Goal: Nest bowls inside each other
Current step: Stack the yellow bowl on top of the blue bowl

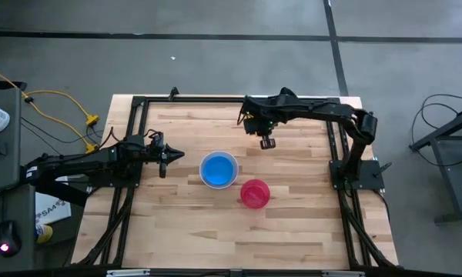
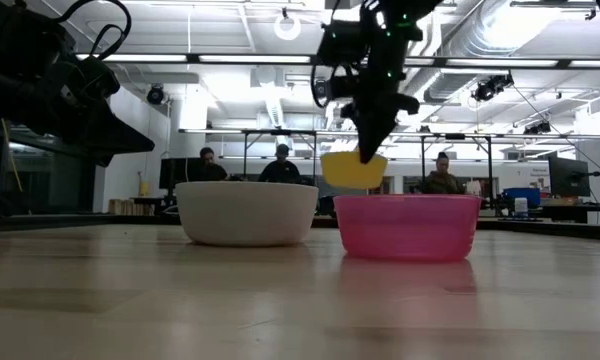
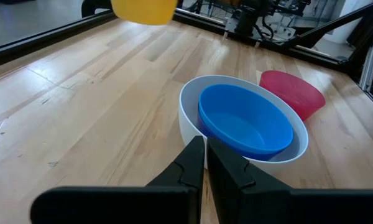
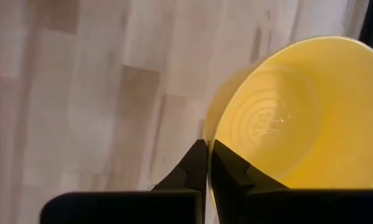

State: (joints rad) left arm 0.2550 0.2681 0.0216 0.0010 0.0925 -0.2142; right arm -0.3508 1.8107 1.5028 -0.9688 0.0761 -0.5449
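— Yellow bowl (image 4: 298,118) is up off the table, pinched by its rim in the right gripper (image 4: 206,163), jaws clamped tight on the wall. So the step in hand looks like the carry: bring it over and drop it into the stack.

— Where's the stack?

— Mid-table. The white bowl (image 1: 232,171) sits there with the blue bowl (image 1: 215,169) already nested inside. The red bowl (image 1: 255,193) stands just beside it, to the near right, on its own. I see no purple one anywhere; it may sit under the blue, but I can't tell from these views.

— And the right arm's pose?

— Reached in from the right edge, elbow folded, wrist pointing down over the far middle of the table (image 1: 292,231), beyond the stack. From table height the yellow bowl hangs above the rims of the others, tilted a little.

— What does the next move call for?

— I'd say travel toward the near side until the bowl is centred over the blue one, level it, lower it, then release. The red would follow.

— Left arm?

— The left gripper (image 3: 205,163) waits at the left of the white bowl, fingers together, holding nothing, pointed at the stack.
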